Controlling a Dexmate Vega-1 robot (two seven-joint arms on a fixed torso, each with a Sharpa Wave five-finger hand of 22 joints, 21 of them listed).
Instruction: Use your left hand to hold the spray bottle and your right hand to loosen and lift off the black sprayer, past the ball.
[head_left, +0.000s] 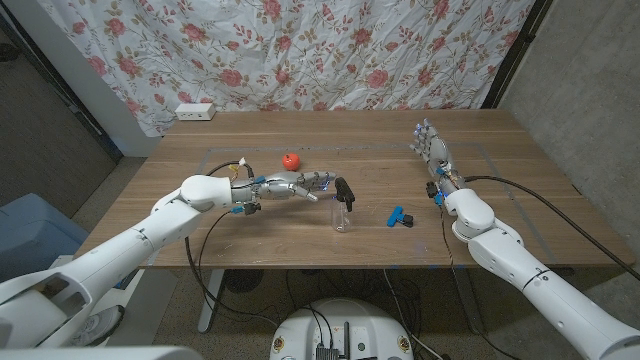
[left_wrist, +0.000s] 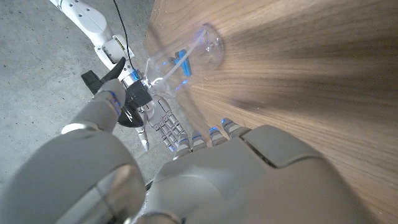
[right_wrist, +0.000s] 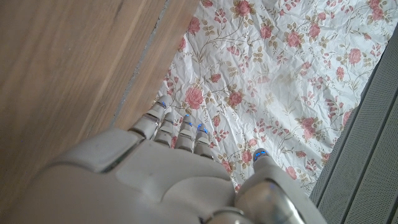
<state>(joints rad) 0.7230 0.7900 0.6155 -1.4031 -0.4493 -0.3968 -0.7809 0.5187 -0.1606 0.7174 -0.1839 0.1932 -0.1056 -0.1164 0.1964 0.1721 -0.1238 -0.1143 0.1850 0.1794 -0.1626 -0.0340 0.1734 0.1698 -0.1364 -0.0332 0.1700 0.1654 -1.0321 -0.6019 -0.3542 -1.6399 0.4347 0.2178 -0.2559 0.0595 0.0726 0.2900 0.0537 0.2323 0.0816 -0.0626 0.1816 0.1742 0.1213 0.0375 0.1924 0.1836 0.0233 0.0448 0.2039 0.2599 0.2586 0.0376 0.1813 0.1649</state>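
Bottle (head_left: 343, 214) is seen upright mid-table w/ black sprayer (head_left: 345, 189) on; glass hard to make out. Left hand (head_left: 303, 185) is spread beside it, untouching. Right hand (head_left: 431, 147) is parked far right, fingers apart. Ball (head_left: 290, 160) sits behind.

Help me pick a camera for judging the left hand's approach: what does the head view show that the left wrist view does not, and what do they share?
Head view alone: the red ball, the blue clip, the white power strip, the floral cloth, and the right hand, open, far from the bottle.
Left wrist view alone: the bottle's clear round base end-on, a blue glint inside, and the grey floor.
Both: the spray bottle, its black sprayer, the left hand close by, not yet gripping, and the wooden table.
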